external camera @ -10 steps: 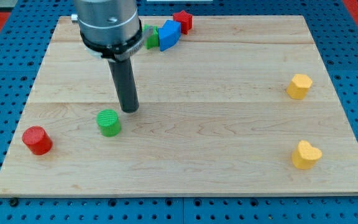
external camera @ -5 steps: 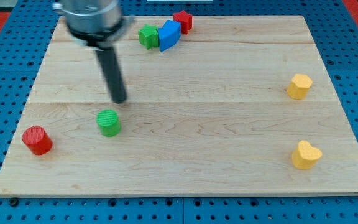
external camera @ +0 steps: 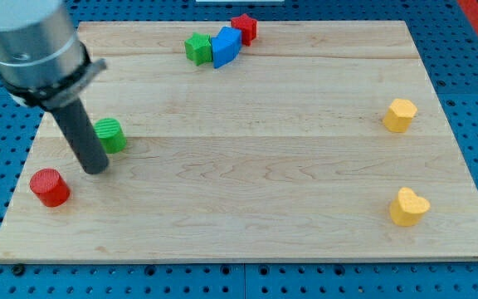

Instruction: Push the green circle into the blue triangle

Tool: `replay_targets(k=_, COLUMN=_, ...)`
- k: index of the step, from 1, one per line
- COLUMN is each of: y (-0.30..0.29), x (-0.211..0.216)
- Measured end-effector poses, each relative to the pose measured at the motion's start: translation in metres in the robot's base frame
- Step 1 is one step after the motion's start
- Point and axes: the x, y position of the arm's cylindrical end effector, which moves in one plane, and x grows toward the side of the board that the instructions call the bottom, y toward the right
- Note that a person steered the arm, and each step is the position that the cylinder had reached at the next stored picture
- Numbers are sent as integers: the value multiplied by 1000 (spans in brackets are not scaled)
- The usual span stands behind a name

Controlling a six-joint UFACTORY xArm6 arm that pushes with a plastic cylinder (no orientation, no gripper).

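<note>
The green circle [external camera: 110,135] lies on the left part of the wooden board [external camera: 247,166]. My tip [external camera: 95,169] rests on the board just below and left of it, and the rod hides the circle's left edge. The blue triangle [external camera: 226,46] lies far off near the view's top, between a green block [external camera: 197,47] on its left and a red star [external camera: 243,28] on its upper right, touching both.
A red circle [external camera: 50,187] sits near the board's left edge, below and left of my tip. Two yellow blocks lie at the view's right, one higher [external camera: 399,115] and one lower [external camera: 407,207].
My tip has swung left and down, from above the green circle to its lower left. The green circle now lies further left and higher on the board than before.
</note>
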Motion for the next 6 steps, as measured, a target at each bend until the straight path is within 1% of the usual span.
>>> replay_targets(k=2, y=31, x=-143)
replay_targets(k=3, y=49, x=-138)
replay_targets(k=4, y=-6, x=-103)
replay_targets(k=5, y=34, x=-78)
replay_targets(k=6, y=80, x=-115)
